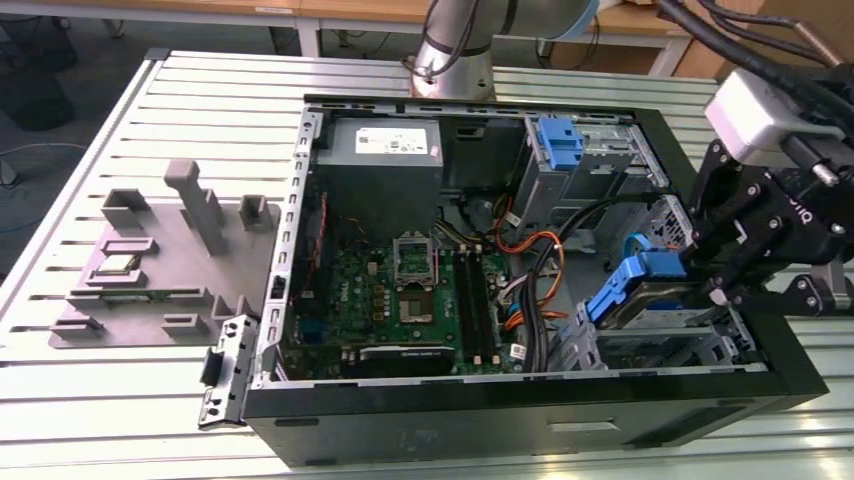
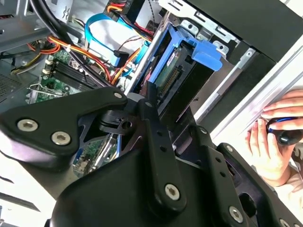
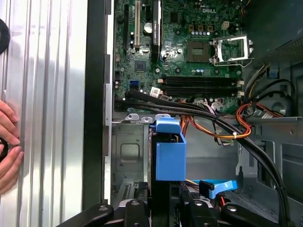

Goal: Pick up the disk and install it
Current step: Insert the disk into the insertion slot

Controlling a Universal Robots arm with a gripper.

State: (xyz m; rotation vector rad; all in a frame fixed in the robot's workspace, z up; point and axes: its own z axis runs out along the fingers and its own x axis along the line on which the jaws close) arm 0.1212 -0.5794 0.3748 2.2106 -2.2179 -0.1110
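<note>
The disk (image 1: 638,295) is a silver drive with blue plastic rails. It sits tilted at the mouth of the drive cage (image 1: 667,345), in the case corner at the exterior view's lower right. My black gripper (image 1: 697,268) reaches in from the exterior view's right and is shut on the disk's end. In the first wrist view the disk (image 3: 169,151) stands edge-on with its blue rail forward, running down between my gripper (image 3: 163,210). In the second wrist view the disk (image 2: 187,59) shows its connector end beyond one finger (image 2: 151,113).
The open computer case (image 1: 534,400) lies on a slatted metal table (image 1: 134,400). Inside it are the motherboard (image 1: 400,290), a grey power supply box (image 1: 387,140), orange and black cables (image 1: 534,260) and a bare blue bracket (image 1: 561,140). A grey fixture (image 1: 160,260) stands beside it. A person's hand (image 3: 7,146) rests by the case.
</note>
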